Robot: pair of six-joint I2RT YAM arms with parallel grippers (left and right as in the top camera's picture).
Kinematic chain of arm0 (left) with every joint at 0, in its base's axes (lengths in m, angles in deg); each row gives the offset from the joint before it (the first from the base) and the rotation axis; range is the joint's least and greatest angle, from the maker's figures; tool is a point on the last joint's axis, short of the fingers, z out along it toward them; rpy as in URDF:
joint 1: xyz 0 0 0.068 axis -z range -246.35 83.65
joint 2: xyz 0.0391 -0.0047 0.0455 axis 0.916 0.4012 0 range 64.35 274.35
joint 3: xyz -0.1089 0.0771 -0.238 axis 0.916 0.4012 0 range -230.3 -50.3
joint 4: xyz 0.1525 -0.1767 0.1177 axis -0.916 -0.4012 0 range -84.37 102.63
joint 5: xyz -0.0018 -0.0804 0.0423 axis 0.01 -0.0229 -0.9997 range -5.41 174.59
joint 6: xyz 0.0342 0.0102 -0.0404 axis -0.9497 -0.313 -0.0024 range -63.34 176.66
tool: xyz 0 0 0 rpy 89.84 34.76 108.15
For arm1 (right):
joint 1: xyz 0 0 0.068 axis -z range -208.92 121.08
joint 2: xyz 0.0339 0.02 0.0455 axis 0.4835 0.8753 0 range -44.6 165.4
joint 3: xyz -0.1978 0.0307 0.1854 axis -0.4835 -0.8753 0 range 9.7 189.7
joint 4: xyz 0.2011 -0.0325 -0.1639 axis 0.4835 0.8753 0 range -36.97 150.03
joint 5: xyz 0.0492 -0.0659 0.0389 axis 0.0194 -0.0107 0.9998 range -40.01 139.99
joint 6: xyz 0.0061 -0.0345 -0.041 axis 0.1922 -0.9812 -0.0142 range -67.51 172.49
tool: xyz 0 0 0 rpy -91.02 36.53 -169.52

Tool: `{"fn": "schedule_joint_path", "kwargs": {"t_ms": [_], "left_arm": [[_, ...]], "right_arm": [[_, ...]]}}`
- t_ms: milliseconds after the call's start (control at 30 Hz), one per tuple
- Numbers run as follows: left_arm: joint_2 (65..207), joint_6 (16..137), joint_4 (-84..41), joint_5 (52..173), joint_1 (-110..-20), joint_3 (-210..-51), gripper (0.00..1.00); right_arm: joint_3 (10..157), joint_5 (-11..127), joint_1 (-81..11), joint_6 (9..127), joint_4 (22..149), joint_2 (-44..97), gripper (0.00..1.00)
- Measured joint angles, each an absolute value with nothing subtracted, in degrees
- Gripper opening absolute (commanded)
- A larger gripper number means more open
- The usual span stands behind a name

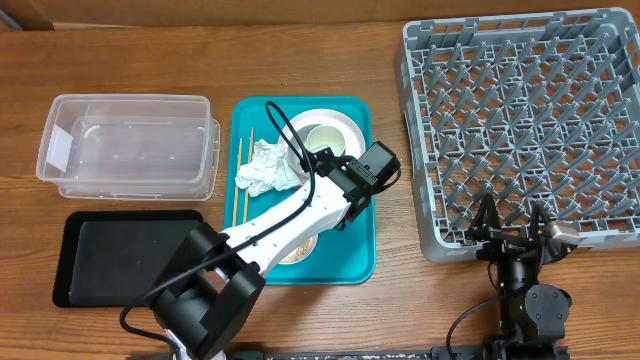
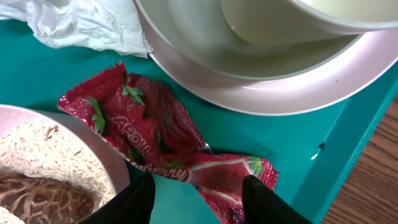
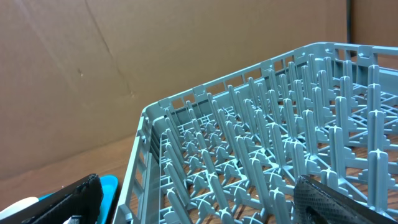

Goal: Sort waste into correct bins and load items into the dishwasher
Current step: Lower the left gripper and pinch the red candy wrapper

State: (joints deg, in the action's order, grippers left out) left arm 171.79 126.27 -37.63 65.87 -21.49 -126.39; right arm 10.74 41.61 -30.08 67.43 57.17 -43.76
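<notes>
A shiny red strawberry wrapper lies on the teal tray between a rice bowl and a white plate. My left gripper is open just above the wrapper's lower end, one finger on each side. The bowl holds rice and a brown scrap. The crumpled napkin and chopsticks lie at the tray's left. A small cup sits tilted in a bowl on the plate. My right gripper is open and empty at the near edge of the grey dish rack.
The clear tub stands left of the teal tray, with the black tray in front of it. My left arm crosses the teal tray and covers the rice bowl in the overhead view.
</notes>
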Motion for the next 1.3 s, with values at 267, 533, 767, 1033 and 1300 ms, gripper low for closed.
{"fn": "schedule_joint_path", "kwargs": {"t_ms": [267, 533, 767, 1033, 1300], "left_arm": [[171.9, 126.8, -37.7, 65.3, -21.5, -126.4, 0.46], [171.9, 127.5, -37.4, 65.2, -21.5, -125.5, 0.38], [171.9, 128.4, -35.6, 65.2, -21.5, -123.6, 0.41], [171.9, 128.6, -34.2, 65.2, -21.5, -122.8, 0.41], [171.9, 128.8, -32.7, 65.2, -21.5, -122.0, 0.31]], "right_arm": [[10.7, 41.6, -30.1, 67.4, 57.2, -43.8, 1.00], [10.7, 41.6, -30.1, 67.4, 57.2, -43.8, 1.00], [10.7, 41.6, -30.1, 67.4, 57.2, -43.8, 1.00], [10.7, 41.6, -30.1, 67.4, 57.2, -43.8, 1.00], [10.7, 41.6, -30.1, 67.4, 57.2, -43.8, 1.00]]}}
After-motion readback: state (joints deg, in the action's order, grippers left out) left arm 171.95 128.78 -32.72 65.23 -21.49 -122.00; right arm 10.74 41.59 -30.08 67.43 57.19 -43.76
